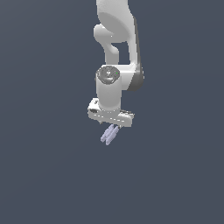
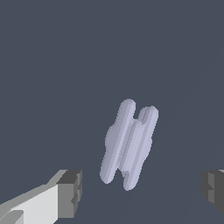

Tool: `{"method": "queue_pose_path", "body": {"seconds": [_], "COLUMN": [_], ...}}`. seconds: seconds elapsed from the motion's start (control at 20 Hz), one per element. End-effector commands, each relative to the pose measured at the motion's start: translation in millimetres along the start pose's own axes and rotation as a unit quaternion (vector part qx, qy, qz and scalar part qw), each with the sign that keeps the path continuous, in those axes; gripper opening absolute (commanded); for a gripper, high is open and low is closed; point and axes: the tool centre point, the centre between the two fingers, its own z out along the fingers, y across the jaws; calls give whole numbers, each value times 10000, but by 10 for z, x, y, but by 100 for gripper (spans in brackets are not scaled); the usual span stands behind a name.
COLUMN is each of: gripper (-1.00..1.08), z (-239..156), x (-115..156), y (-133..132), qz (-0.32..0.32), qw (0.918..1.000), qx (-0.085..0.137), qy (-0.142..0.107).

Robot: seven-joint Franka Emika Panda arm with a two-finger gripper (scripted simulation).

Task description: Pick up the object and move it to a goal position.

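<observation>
The object (image 1: 109, 134) is a small pale lavender-blue bundle of short parallel rods, showing just below the white gripper (image 1: 110, 125) in the exterior view. In the wrist view the object (image 2: 129, 144) lies between and beyond the two dark grey fingertips (image 2: 70, 192), clear of both. The gripper (image 2: 142, 192) is open wide, with a gap on each side of the object. Nothing is held. Whether the object rests on the surface is not clear.
A plain dark grey-blue ground (image 1: 43, 175) fills both views. The white arm (image 1: 116, 39) rises straight up above the gripper. No other objects or markers show.
</observation>
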Motion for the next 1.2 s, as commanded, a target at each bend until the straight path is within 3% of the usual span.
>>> {"method": "queue_pose_path", "body": {"seconds": [0.0,0.55,1.15], "gripper": [100,100,100], "z": [100,385,492], "x": [7,20,18], "y": [4,26,33], "qz": [345,1341,1497], "qw": [9994,9910,9887], "qx": [-5,-30,-36], "qy": [4,28,32]}}
